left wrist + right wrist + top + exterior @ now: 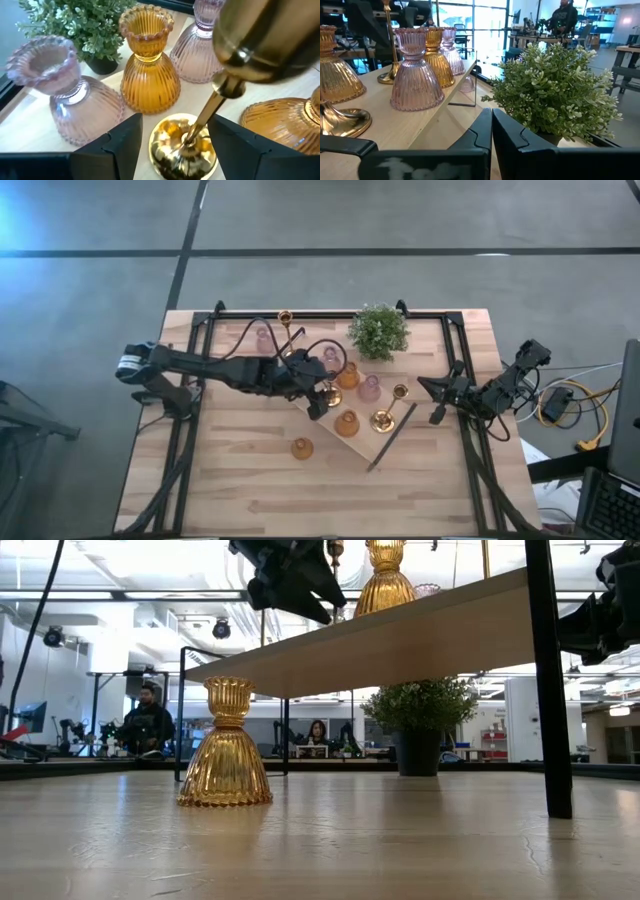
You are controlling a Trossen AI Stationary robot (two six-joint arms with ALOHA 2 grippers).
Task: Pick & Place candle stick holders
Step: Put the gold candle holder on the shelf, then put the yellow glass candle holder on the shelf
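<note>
My left gripper (pixel 322 400) is open over the wooden tray (pixel 395 442). Its fingers stand on either side of a tall-stemmed gold holder (pixel 186 145), with gaps showing between them and the thin stem. That holder stands on the tray by its round base. Around it on the tray are pink glass holders (pixel 60 95) and amber glass holders (pixel 148 70), and another tall gold one (pixel 381 420). One amber holder (pixel 302 447) stands on the table in front of the tray and also shows in the low view (pixel 225 745). My right gripper (pixel 491 127) is shut and empty at the table's right (pixel 435 395).
A green potted plant (pixel 378 330) stands at the far middle of the table. A tall gold holder (pixel 285 320) stands on the tray's left end and a pink one on the table beyond it. The tray rests on black wire handles (pixel 548 680). People show in the room beyond.
</note>
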